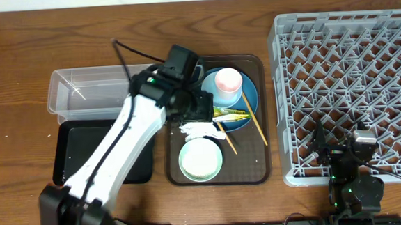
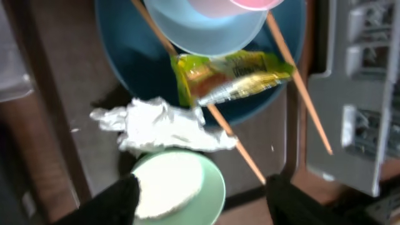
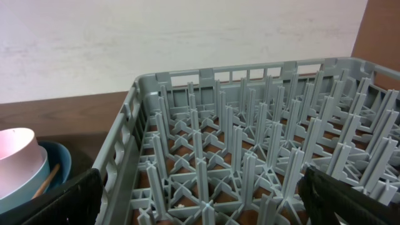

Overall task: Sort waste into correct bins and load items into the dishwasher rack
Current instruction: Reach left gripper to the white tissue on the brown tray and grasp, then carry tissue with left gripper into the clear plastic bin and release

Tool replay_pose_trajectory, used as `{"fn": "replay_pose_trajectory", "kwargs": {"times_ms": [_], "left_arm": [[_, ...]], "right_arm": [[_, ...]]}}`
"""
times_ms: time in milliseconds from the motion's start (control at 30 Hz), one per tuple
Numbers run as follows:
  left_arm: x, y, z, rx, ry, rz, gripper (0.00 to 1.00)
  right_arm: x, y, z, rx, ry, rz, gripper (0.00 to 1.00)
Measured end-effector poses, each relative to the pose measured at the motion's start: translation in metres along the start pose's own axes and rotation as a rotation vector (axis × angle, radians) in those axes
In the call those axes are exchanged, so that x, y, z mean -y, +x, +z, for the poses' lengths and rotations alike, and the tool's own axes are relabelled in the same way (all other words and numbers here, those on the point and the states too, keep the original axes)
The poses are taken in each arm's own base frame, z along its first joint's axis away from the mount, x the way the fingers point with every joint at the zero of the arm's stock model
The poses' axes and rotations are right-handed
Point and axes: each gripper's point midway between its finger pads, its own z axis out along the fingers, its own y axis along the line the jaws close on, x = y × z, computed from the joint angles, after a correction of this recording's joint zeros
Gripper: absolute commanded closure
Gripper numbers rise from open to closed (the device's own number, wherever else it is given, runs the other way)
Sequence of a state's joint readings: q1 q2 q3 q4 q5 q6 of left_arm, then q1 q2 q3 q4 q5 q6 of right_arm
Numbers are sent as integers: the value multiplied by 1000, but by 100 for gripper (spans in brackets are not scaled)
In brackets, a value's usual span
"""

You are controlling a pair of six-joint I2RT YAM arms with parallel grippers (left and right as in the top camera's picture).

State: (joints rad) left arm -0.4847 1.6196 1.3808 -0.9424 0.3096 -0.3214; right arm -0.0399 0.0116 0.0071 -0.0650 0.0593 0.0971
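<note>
Tissue lies between plate and green bowl.

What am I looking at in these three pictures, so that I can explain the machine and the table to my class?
A robot with two arms works at a wooden table. One picture looks straight down from overhead; the other two come from a camera on each wrist. The left end effector hangs open over a brown tray, holding nothing. On that tray lie a blue plate carrying a pink cup inside a small blue bowl, a yellow-green wrapper, a white tissue, a green bowl and two chopsticks. To its left sit a clear tub and a black tray. The right end effector, also open and empty, hovers at the grey rack.
</note>
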Motion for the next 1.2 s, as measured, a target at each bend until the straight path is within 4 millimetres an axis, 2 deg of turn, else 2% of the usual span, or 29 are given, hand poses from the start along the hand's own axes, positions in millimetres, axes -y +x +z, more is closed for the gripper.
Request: {"fn": "replay_pose_trajectory", "kwargs": {"times_ms": [133,233,400,600,833,867,933,1000,1033,1100,1200], "left_arm": [[-12,-3,15,-13,-60,-51,44],[-21,-5,21,-6,-121,-99,35],[-18,-6,37,4,-170,-115,29],[-14,-1,61,15,-249,-109,28],[-24,3,72,-2,-307,-141,28],[-25,3,74,-6,-312,-145,30],[-26,4,77,-13,-320,-152,40],[-29,6,83,-26,-333,-153,53],[-29,7,84,-28,-339,-160,64],[-29,11,88,-43,-349,-158,78],[-28,18,90,-63,-361,-148,92]], "right_arm": [[0,0,0,0,0,0,1],[0,0,0,0,0,0,1],[0,0,0,0,0,0,1],[0,0,0,0,0,0,1],[0,0,0,0,0,0,1],[0,0,0,0,0,0,1],[0,0,0,0,0,0,1],[0,0,0,0,0,0,1],[0,0,0,0,0,0,1],[0,0,0,0,0,0,1],[0,0,0,0,0,0,1]]}}
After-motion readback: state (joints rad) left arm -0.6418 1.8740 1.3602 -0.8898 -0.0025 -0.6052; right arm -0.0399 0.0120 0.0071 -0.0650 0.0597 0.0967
